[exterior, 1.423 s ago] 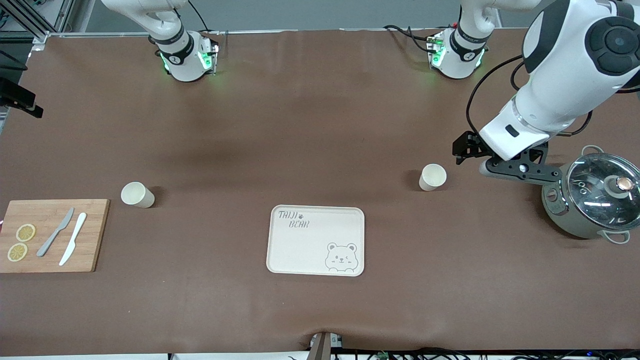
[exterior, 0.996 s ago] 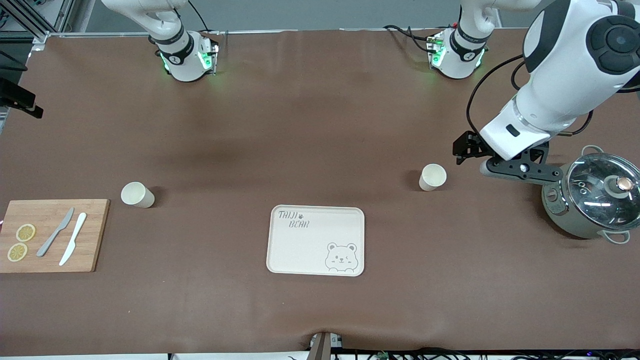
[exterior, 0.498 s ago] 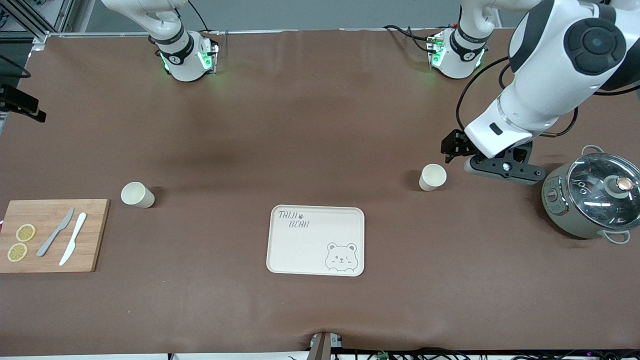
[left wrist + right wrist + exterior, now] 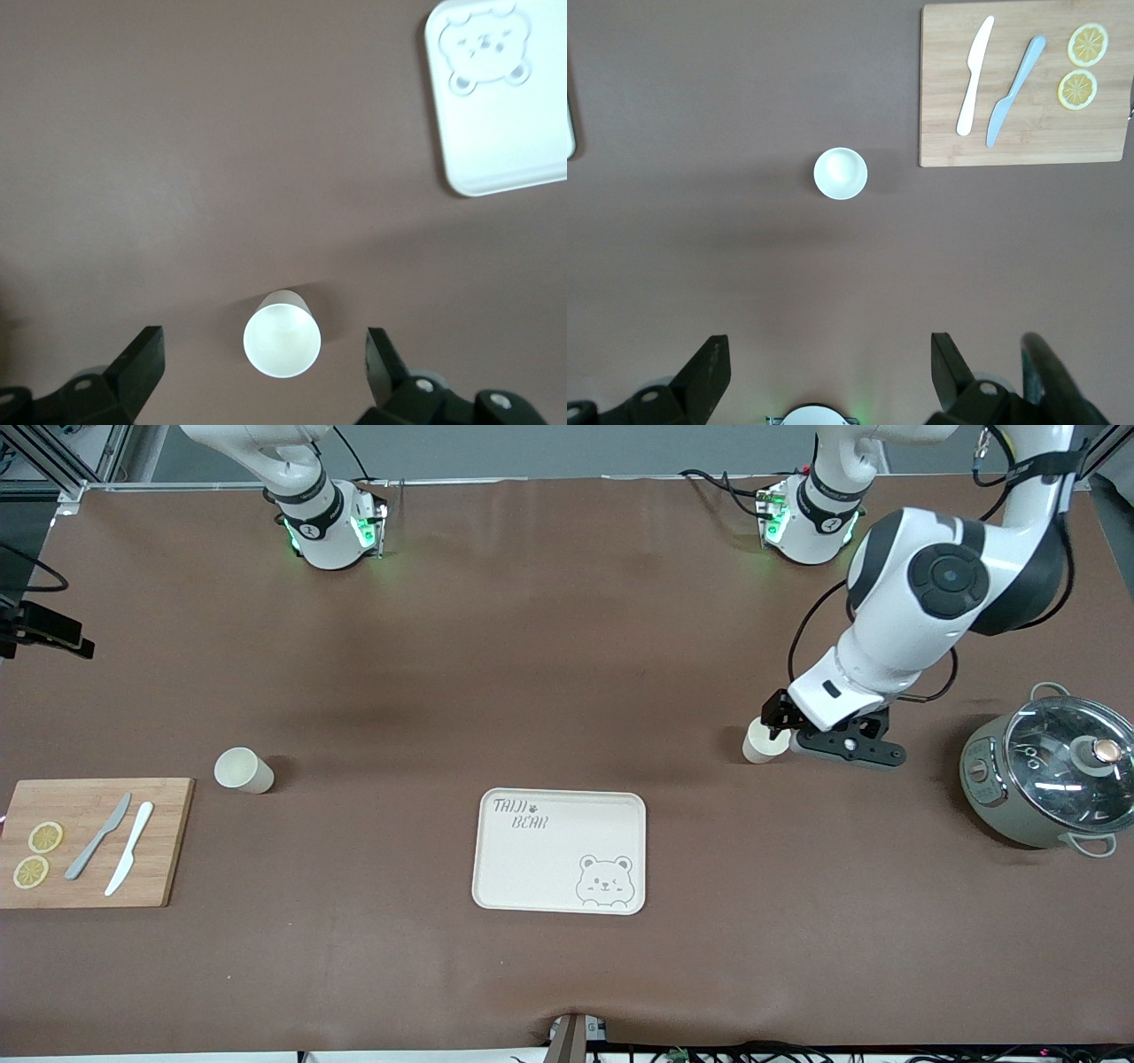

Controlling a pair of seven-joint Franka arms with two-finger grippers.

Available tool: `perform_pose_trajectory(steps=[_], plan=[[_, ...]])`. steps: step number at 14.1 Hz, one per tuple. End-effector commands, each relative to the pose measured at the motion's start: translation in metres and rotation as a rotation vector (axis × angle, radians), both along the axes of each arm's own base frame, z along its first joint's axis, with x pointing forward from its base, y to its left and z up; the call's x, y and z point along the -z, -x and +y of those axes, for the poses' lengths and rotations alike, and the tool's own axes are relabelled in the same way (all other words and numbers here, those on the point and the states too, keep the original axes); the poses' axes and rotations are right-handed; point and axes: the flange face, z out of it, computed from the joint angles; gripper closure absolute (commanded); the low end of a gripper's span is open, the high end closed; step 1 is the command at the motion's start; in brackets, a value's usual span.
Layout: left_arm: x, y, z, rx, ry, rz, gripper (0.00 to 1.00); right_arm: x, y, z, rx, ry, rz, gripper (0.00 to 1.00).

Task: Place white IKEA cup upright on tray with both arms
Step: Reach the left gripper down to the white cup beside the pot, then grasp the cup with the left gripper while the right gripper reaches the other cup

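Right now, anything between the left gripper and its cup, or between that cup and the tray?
Nothing visible. The left gripper is open over the white cup, which shows between its fingers in the left wrist view. Only bare brown table separates that cup from the tray.

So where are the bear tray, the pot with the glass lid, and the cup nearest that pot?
bear tray point(image 4: 549, 864), front view, bare middle of its surface.
pot point(image 4: 1063, 766), front view, on the glass lid.
cup point(image 4: 282, 341), left wrist view, inside its open mouth.
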Motion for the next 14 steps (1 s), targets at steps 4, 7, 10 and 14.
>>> perform_pose_trajectory(steps=[4,7,10,14], plan=[[0.071,0.03,0.031,0.007,-0.028,0.033,0.0,0.05,-0.027,-0.014,0.019,0.036,0.075,0.0],[0.09,0.039,0.037,0.007,-0.026,0.034,0.0,0.075,-0.036,-0.016,0.021,0.041,0.075,0.0],[0.117,0.042,0.037,0.01,-0.012,0.004,0.0,0.082,-0.034,-0.015,0.023,0.037,0.088,0.0],[0.161,0.043,0.043,0.007,0.004,-0.017,0.0,0.095,-0.028,-0.021,0.039,0.022,0.108,0.0]])
